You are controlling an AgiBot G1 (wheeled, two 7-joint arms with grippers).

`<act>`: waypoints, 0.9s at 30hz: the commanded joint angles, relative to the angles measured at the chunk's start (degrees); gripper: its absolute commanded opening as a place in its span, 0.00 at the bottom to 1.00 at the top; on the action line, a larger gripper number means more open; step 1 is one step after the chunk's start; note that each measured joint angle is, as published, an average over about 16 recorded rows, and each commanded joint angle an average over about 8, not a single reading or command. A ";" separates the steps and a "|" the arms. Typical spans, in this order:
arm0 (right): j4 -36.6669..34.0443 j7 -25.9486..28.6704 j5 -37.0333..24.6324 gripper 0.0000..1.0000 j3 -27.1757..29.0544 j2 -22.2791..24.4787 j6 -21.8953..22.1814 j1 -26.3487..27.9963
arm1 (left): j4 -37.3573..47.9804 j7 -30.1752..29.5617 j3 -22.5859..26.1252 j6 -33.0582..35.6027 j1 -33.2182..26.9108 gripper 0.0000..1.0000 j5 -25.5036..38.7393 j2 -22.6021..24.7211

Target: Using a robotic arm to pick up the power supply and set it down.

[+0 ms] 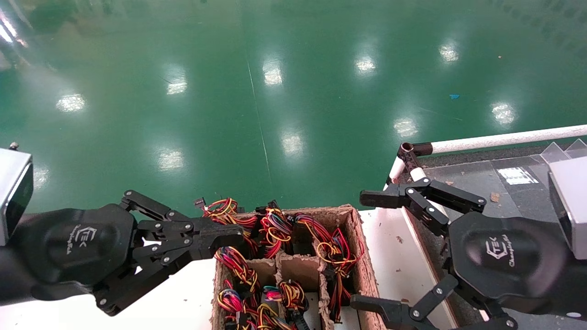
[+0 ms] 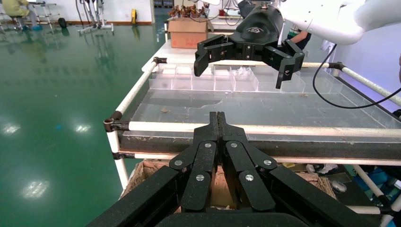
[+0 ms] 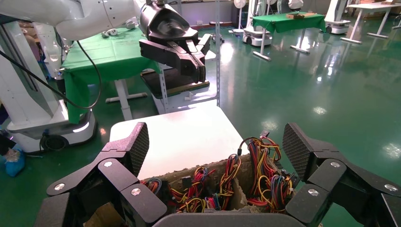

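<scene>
Meanwhile the left gripper, fingers pressed together, hangs at the far left corner of the cardboard carton where wire bundles of the power supplies fill the compartments, while the right gripper hovers spread wide beside the carton's right wall.

- We see a glossy green floor mirroring the lamps.
- We see a rough, fibrous brown cardboard carton.
- We see matt black gripper fingers with a dimpled pad.
- We see smooth plastic-coated wires.
</scene>
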 commanded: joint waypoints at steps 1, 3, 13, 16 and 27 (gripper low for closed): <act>0.00 0.00 0.00 1.00 0.00 0.00 0.00 0.00 | 0.00 0.00 0.00 0.00 0.00 0.80 0.00 0.00; 0.00 0.00 0.00 1.00 0.00 0.00 0.00 0.00 | 0.00 0.00 0.00 0.00 0.00 1.00 0.00 0.00; -0.32 -0.10 -0.29 1.00 -0.09 -0.24 0.19 0.29 | 0.01 0.00 0.00 0.00 0.00 1.00 0.00 0.00; -0.63 -0.40 -1.85 1.00 -0.44 -0.38 0.92 1.01 | 0.02 0.01 0.01 0.01 -0.01 1.00 0.00 0.00; -0.94 1.75 -13.00 1.00 -4.84 -1.91 3.51 6.84 | 0.03 0.02 0.02 0.01 -0.02 1.00 -0.01 0.00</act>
